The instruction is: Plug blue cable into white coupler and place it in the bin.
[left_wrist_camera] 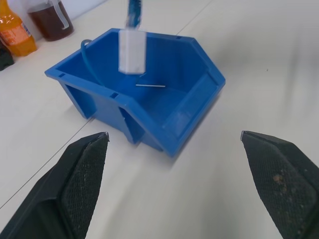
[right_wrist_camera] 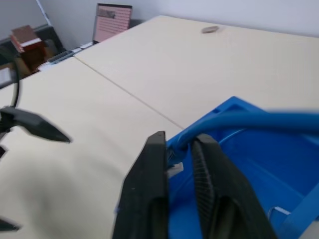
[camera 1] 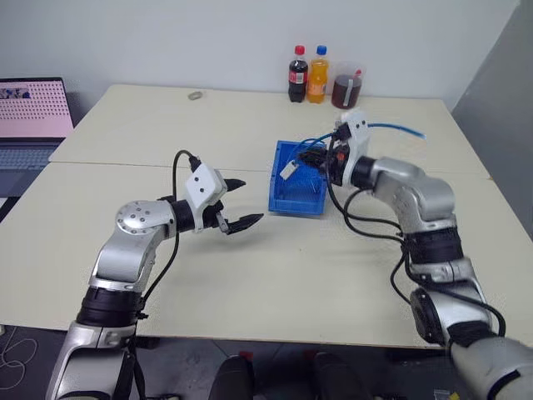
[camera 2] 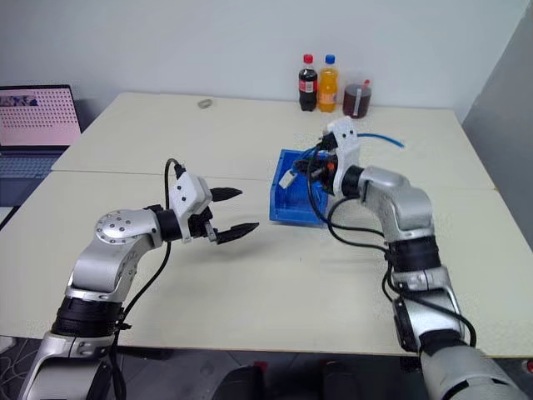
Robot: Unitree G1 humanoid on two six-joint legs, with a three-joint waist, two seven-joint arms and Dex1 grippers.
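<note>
The blue bin [camera 1: 296, 202] stands in the middle of the table with its open side toward me. My right gripper [right_wrist_camera: 182, 143] hovers over the bin's rim, shut on the blue cable [right_wrist_camera: 259, 119], which trails back over the table [camera 1: 398, 127]. The white coupler [left_wrist_camera: 132, 50] hangs on the cable's end just above the bin's inside [left_wrist_camera: 164, 99]. My left gripper [camera 1: 239, 205] stands open and holds nothing, a short way to the bin's left at about the height of the bin.
At the table's far edge stand a cola bottle [camera 1: 297, 75], an orange bottle [camera 1: 317, 75] and a jug of dark liquid [camera 1: 347, 87]. A small greyish ring [camera 1: 195, 96] lies at the back left. A laptop [camera 1: 33, 117] sits off the left side.
</note>
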